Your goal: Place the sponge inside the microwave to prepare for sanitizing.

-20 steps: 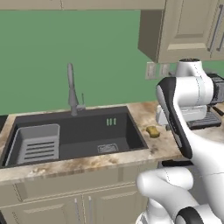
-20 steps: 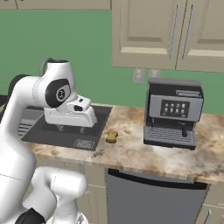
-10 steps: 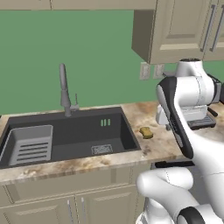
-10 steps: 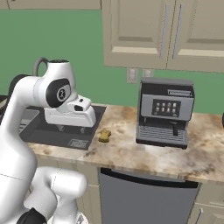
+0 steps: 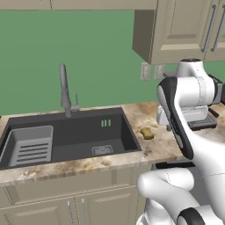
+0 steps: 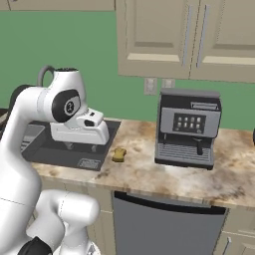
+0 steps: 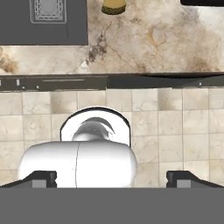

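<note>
The sponge, a small olive-yellow block, lies on the marble counter just right of the sink; it also shows in the right base view as the sponge and at the top edge of the hand view as the sponge. My gripper hangs pointing down over the floor just in front of the counter, to the left of the sponge and apart from it. In the hand view the gripper has its two tips far apart and nothing between them, so it is open. The microwave is out of view.
A dark sink with a tall faucet and a grey rack takes up the counter's left. A silver-black coffee machine stands right of the sponge. Wall cabinets hang above. The counter's front edge borders the tiled floor.
The whole scene has slid left in both base views, so the base has driven to the right. The arm keeps its pose and the sponge lies where it was.
</note>
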Controlling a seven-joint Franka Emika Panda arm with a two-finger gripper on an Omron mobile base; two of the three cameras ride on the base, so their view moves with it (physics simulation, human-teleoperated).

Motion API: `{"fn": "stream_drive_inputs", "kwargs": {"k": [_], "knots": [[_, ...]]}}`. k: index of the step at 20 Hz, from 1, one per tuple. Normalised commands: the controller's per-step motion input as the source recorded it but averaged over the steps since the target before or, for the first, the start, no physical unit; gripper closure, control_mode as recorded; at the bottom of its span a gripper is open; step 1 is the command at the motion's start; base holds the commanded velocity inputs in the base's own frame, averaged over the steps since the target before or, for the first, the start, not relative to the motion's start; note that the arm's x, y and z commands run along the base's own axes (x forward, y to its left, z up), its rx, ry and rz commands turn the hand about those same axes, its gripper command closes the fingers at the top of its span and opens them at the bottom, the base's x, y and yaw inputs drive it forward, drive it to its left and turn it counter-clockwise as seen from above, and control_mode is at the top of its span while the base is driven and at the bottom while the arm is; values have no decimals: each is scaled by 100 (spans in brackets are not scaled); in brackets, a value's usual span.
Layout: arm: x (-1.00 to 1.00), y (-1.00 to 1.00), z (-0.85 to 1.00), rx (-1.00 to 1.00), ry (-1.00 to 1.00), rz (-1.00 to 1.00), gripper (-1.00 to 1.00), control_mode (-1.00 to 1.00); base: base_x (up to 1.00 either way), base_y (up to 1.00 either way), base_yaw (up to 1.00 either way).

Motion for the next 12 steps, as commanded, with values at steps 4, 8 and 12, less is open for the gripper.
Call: {"fn": "stream_drive_inputs", "kwargs": {"k": [4,8,12], "knots": [[0,0,0,0,0,0,-100,100,28,0,0],[16,0,0,0,0,0,-100,-100,8,0,0],[11,-3,0,0,0,3,-100,-100,0,0,0]]}}
